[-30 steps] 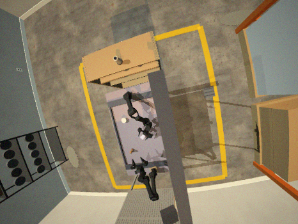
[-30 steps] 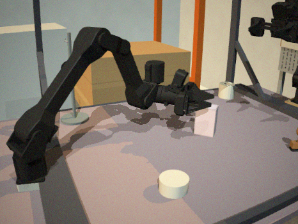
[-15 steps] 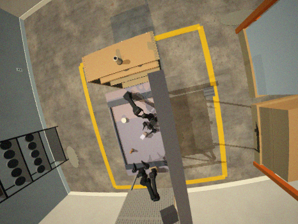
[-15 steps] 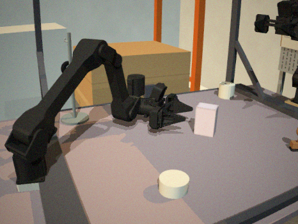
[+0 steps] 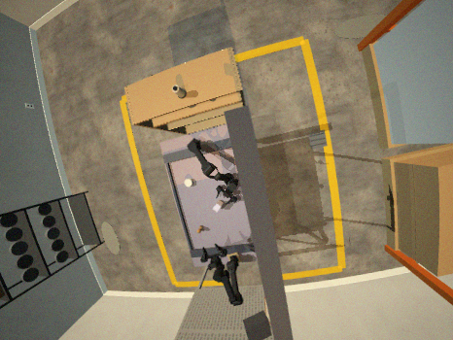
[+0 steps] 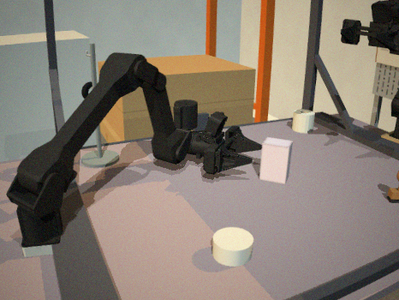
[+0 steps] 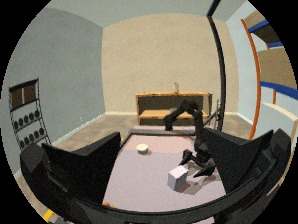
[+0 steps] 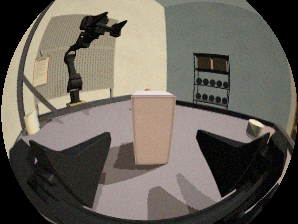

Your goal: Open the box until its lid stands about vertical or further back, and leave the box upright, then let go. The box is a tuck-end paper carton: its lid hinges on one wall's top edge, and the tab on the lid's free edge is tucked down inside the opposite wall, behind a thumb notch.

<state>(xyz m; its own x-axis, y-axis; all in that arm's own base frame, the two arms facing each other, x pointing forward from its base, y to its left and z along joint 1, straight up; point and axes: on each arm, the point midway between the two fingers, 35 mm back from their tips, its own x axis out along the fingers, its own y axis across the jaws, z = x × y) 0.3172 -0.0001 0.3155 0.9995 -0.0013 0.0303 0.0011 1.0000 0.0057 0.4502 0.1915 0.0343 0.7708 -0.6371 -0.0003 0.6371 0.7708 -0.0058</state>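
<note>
The box [image 6: 276,159] is a pale, upright carton on the table with its lid closed flat on top. It also shows in the overhead view [image 5: 217,207], the left wrist view [image 7: 178,177] and the right wrist view [image 8: 153,136]. My right gripper [image 6: 255,153] is open and empty, low over the table, pointing at the box's side with its fingertips just short of it; in the right wrist view the box stands in front of the two fingers. My left gripper [image 5: 214,252] is open and empty, raised high at the far table end, away from the box.
A short cream cylinder [image 6: 232,245] lies near the front edge. A cream roll [image 6: 303,120] stands at the back right. A small brown object [image 6: 393,193] sits at the right edge. A grey frame post [image 6: 314,56] and a pole stand [image 6: 96,154] border the table.
</note>
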